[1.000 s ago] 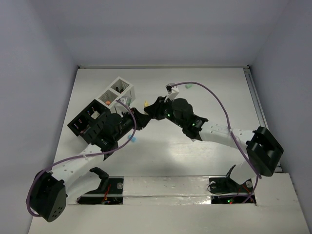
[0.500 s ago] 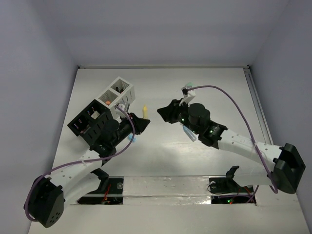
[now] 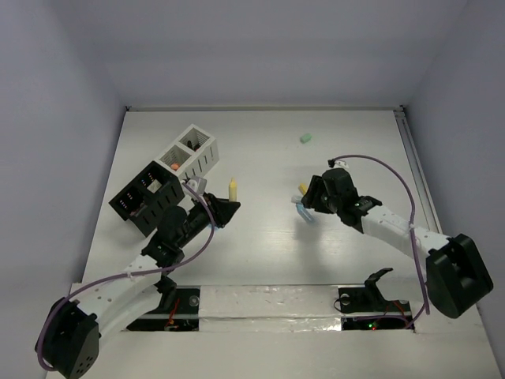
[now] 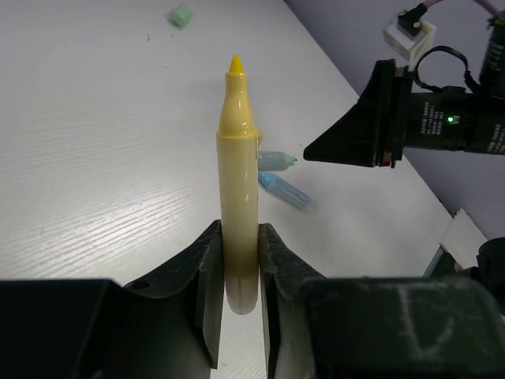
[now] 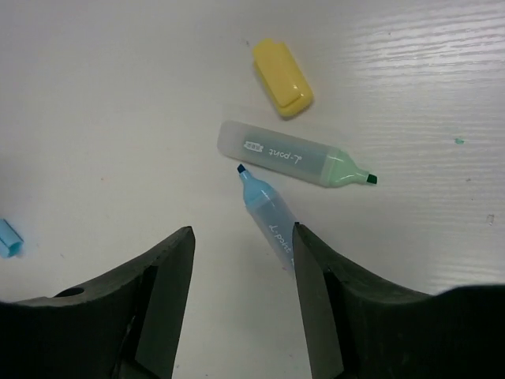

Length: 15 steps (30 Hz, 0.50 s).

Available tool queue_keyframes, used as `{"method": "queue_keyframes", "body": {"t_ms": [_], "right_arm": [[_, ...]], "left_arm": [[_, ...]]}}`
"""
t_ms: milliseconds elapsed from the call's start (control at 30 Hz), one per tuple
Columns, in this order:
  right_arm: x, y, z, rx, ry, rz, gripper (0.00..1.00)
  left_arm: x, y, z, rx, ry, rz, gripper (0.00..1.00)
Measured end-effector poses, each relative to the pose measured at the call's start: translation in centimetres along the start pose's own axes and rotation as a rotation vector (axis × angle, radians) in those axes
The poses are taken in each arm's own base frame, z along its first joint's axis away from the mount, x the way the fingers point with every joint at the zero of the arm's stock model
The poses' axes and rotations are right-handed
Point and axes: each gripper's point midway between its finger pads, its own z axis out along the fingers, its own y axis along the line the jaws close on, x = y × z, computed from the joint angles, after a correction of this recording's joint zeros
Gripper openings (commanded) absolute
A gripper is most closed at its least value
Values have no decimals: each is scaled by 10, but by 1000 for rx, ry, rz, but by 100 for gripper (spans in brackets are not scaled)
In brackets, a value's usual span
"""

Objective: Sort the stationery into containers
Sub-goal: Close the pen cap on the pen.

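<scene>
A yellow marker (image 4: 238, 181) stands uncapped, tip up, with my left gripper (image 4: 238, 268) shut on its lower barrel. In the top view that marker (image 3: 232, 188) is just right of the black container (image 3: 146, 195) and the white container (image 3: 192, 151). My right gripper (image 5: 241, 237) hangs open above the table with nothing between its fingers. A blue marker (image 5: 268, 213) lies by its right finger, and beyond it are a green marker (image 5: 296, 155) and a yellow cap (image 5: 282, 77). From above, the right gripper (image 3: 312, 197) is at centre right.
A green cap (image 3: 306, 137) lies alone toward the back of the table. A small blue cap (image 5: 8, 237) sits at the left edge of the right wrist view. Something orange (image 3: 174, 166) shows inside the white container. Purple cables loop over both arms.
The two grippers were together at the table's centre. The right arm has swung away to the right and now hangs open over the blue marker. The left arm keeps the yellow marker.
</scene>
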Motion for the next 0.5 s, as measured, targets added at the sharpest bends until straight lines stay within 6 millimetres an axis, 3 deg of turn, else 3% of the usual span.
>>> {"method": "queue_keyframes", "body": {"t_ms": [300,500], "right_arm": [[25,-15,37,46,150,18,63],[12,-3,45,11,117,8,59]], "left_arm": [[-7,-9,-4,35,-29,15,0],[-6,-11,-4,45,-28,16,0]]}}
